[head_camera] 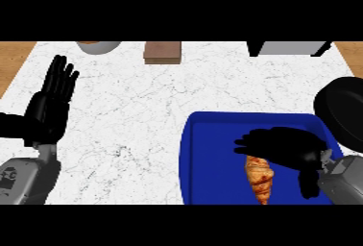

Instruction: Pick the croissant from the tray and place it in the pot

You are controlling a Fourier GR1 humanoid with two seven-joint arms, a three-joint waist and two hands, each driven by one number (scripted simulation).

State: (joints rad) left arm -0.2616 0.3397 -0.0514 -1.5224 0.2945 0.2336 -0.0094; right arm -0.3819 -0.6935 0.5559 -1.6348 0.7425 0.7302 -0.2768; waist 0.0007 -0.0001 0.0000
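Observation:
A golden-brown croissant (260,179) lies lengthwise on the blue tray (212,158) at the lower right of the counter. My right hand (284,146) is over the croissant's far end, fingers stretched out to the left. The black pot (344,113) stands just right of the tray's far corner, cut off by the view's right edge. At the left of the view my left hand (51,103) rests open, fingers straight and pointing up.
Along the far edge of the white marble counter stand a pale bowl (98,46), a brown block (162,52) and a grey box-like object (289,48). Wooden floor shows beyond the counter's left and right far corners.

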